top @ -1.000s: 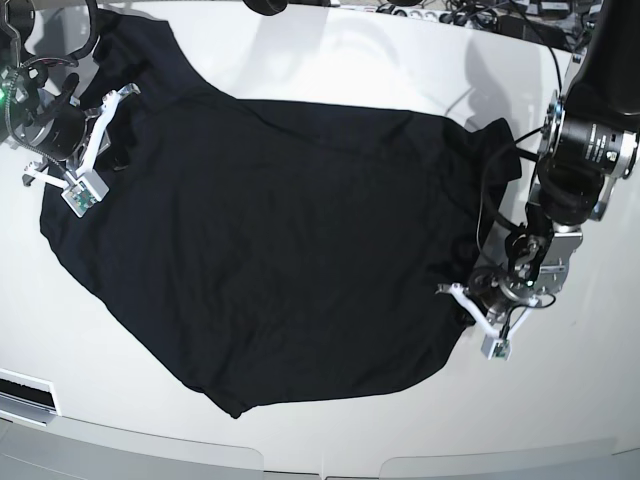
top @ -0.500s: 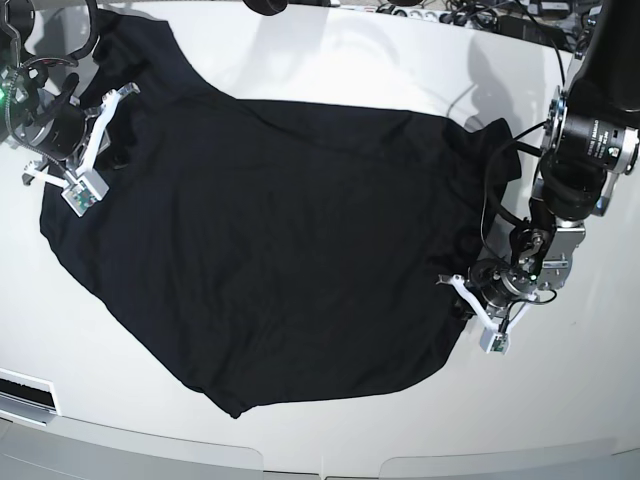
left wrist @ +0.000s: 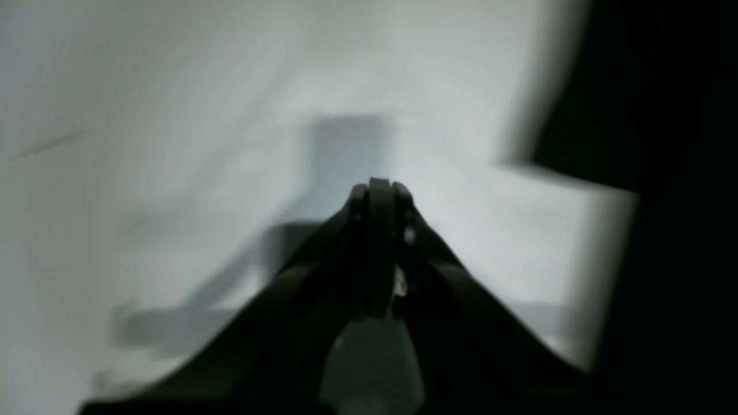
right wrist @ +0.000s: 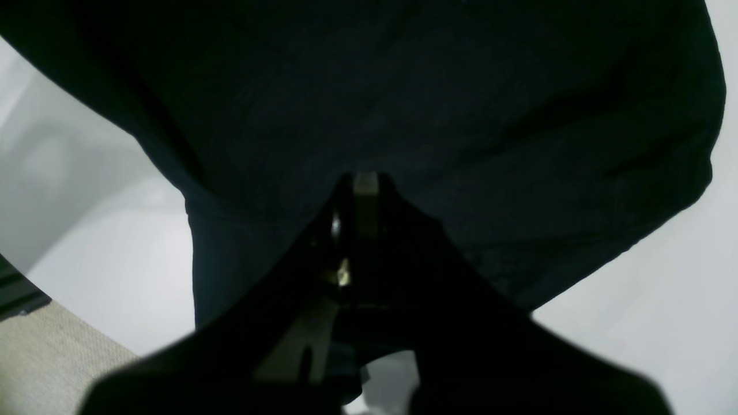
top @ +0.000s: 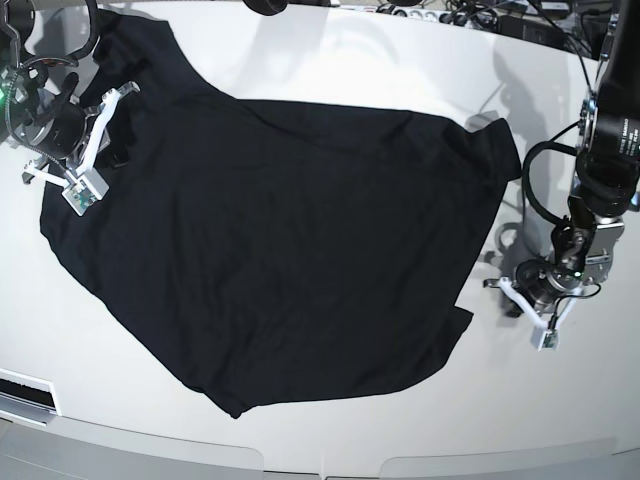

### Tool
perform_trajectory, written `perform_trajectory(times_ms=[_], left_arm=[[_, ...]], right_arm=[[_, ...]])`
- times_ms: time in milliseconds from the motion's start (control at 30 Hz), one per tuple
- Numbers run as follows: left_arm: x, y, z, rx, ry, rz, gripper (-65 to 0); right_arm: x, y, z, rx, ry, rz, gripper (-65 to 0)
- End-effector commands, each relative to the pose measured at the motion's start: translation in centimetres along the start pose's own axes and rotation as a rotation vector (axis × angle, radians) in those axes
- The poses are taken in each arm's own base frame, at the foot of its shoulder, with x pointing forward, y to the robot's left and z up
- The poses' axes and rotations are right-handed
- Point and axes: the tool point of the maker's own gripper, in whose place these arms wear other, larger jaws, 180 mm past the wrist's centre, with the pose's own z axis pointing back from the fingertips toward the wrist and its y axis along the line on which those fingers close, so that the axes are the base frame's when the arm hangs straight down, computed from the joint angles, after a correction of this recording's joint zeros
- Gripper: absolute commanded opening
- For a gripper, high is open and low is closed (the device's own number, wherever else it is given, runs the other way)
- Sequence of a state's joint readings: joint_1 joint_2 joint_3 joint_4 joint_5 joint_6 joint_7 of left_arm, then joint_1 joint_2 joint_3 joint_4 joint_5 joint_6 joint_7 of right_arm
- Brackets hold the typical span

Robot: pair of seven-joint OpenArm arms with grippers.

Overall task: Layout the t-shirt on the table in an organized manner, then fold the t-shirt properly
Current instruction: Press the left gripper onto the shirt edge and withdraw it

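Note:
The black t-shirt (top: 290, 240) lies spread over most of the white table (top: 330, 60), one corner reaching the back left. My left gripper (top: 520, 300) hovers over bare table just right of the shirt's right hem. In the blurred left wrist view its fingers (left wrist: 377, 193) are pressed together with nothing between them, and the t-shirt (left wrist: 669, 144) fills the right side. My right gripper (top: 100, 150) is over the shirt's left part. In the right wrist view it is shut (right wrist: 364, 183) high above the t-shirt (right wrist: 461, 104), not touching it.
Cables and plugs (top: 450, 15) lie along the table's back edge. The curved front edge (top: 320, 455) runs below the shirt. A dark slot (top: 25, 395) sits at the front left. White tabletop (top: 560, 400) shows right of and in front of the shirt.
My left gripper slid rightwards off the shirt's right edge onto bare table. The bunched cloth at that edge now lies flatter. The right gripper stayed where it was.

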State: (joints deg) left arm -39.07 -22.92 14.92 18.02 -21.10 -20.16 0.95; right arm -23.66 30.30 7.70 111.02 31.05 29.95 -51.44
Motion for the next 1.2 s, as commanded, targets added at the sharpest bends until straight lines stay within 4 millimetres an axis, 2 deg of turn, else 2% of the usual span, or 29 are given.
perform_trajectory(times_ms=[0, 67, 133, 233, 333, 500, 633, 867, 967, 1067, 1167], left_arm=[[3.7, 0.4, 0.3, -0.025, -0.088, 0.011, -65.0], [4.4, -1.2, 0.2, -0.105, -0.107, 0.028, -65.0], [5.0, -2.1, 0.0, -0.125, -0.122, 0.038, -65.0], [5.3, -2.2, -0.7, -0.067, -0.136, 0.044, -65.0], [4.9, -2.1, -1.5, 0.032, -0.119, 0.003, -65.0], [4.9, -4.7, -2.4, 0.007, -0.155, -0.042, -65.0], [3.9, -5.0, -2.7, 0.014, -0.143, -0.05, -65.0], [1.0, -3.7, -2.5, 0.035, -0.041, -0.104, -65.0], [0.1, -2.4, -2.1, 0.056, 0.006, -0.105, -65.0], [1.2, 0.6, -1.2, 0.104, 0.002, -0.116, -65.0], [3.6, 4.9, 0.4, 0.177, -0.028, -0.129, -65.0]], right_arm=[[0.9, -0.5, 0.5, -0.01, -0.032, 0.014, -65.0], [0.9, -0.5, 0.5, -0.01, -0.031, 0.014, -65.0], [0.9, -0.5, 0.5, -0.01, -0.028, 0.013, -65.0], [0.9, -0.6, 0.5, -0.019, -0.028, 0.001, -65.0], [0.9, -0.8, 0.5, -0.027, -0.027, -0.01, -65.0], [0.7, -0.8, 0.5, -0.027, -0.02, -0.01, -65.0], [0.5, -0.8, 0.5, -0.027, -0.006, -0.01, -65.0], [0.5, -0.8, 0.5, -0.027, -0.007, -0.009, -65.0], [0.5, -0.8, 0.5, -0.027, -0.006, -0.01, -65.0], [0.5, -0.8, 0.5, -0.027, -0.005, -0.009, -65.0], [0.4, -0.8, 0.5, -0.027, 0.001, -0.009, -65.0]])
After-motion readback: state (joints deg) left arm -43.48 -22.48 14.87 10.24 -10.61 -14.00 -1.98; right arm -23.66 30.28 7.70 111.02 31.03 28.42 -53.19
